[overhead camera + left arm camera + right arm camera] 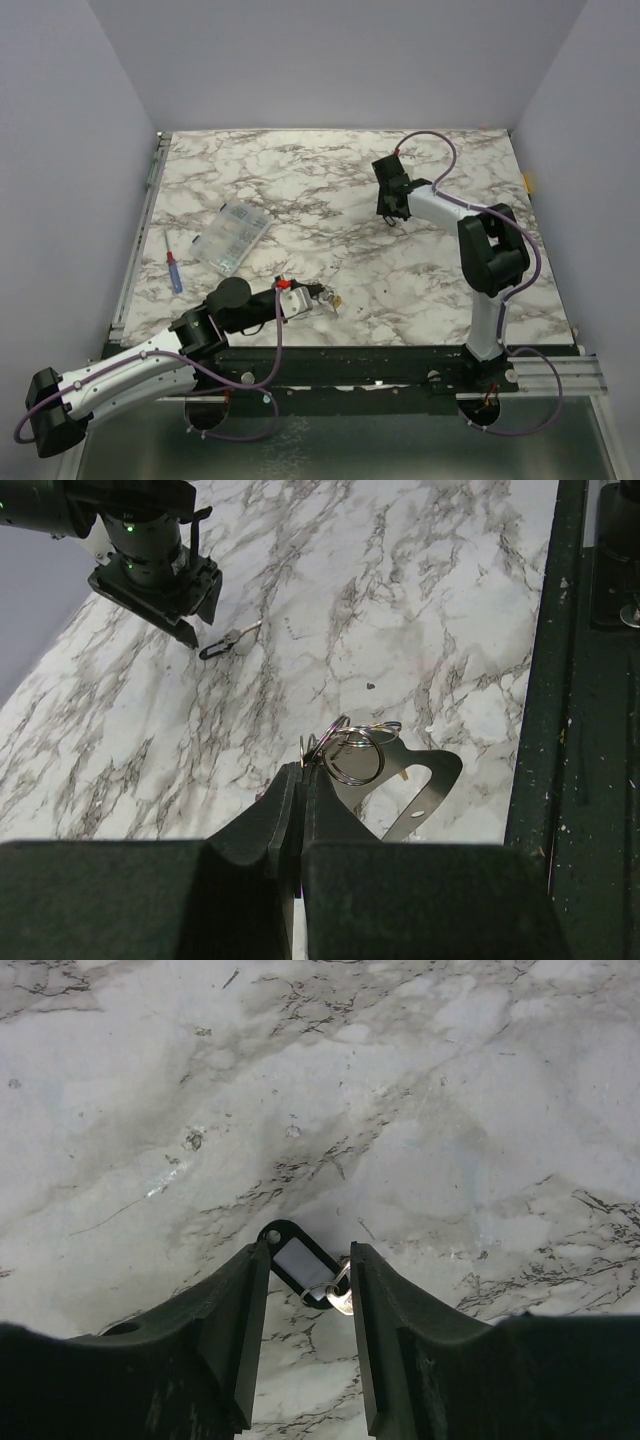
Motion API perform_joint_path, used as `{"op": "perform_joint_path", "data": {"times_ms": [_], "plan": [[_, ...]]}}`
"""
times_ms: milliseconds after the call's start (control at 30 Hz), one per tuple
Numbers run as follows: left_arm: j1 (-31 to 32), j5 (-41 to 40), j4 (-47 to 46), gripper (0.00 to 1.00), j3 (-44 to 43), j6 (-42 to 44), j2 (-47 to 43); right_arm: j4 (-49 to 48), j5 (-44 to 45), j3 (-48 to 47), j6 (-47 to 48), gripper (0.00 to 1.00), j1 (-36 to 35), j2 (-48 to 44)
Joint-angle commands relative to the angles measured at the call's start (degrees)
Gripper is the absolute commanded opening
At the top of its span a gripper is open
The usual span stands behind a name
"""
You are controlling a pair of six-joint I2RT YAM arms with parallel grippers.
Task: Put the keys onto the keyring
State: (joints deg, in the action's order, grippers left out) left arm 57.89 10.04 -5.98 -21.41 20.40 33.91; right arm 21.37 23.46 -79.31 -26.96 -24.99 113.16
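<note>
Two black fingers of the left gripper (pixel 302 772) are pressed together, pinching the keyring (pixel 350 748), a bunch of thin, shiny wire loops overlapping in circles. It hangs well above the glossy marble-patterned table (pixel 430 600), near the front edge, and casts a dark shadow. Well apart, toward the far right, the right gripper (pixel 310 1258) stands spread, its matte wedge-shaped fingers either side of an oblong tag (pixel 296 1262) with a dark rim and a pale insert. A small brassy metal piece (pixel 341 1301) sits at the tag's end; whether it is a key I cannot tell. A clear plastic compartment box (pixel 232 237) lies left of centre, a slim blue-and-red screwdriver (pixel 174 270) beside it.
</note>
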Motion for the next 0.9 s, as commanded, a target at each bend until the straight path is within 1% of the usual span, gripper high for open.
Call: {"op": "perform_joint_path", "data": {"times_ms": [0, 100, 300, 500, 867], "plan": [[0.38, 1.70, -2.51, 0.00, -0.03, 0.07, -1.33, 3.49, 3.69, -2.42, -0.66, 0.47, 0.30, 2.62], [0.42, 1.44, -2.40, 0.00, 0.05, 0.06, -1.75, 4.67, 4.41, -2.45, -1.35, 0.47, 0.35, 2.71], [0.46, 1.29, -2.29, 0.00, 0.08, 0.12, -2.25, 4.25, 2.98, -0.33, -2.14, 0.47, 0.33, 2.69], [0.52, 1.40, -2.21, 0.00, 0.05, 0.17, -2.57, 4.13, 1.99, 0.78, -2.47, 0.45, 0.30, 2.81], [0.81, 1.33, -2.02, 0.00, 0.14, 0.26, -3.62, 3.15, 2.00, 2.27, -2.83, 0.34, 0.29, 2.84]]}}
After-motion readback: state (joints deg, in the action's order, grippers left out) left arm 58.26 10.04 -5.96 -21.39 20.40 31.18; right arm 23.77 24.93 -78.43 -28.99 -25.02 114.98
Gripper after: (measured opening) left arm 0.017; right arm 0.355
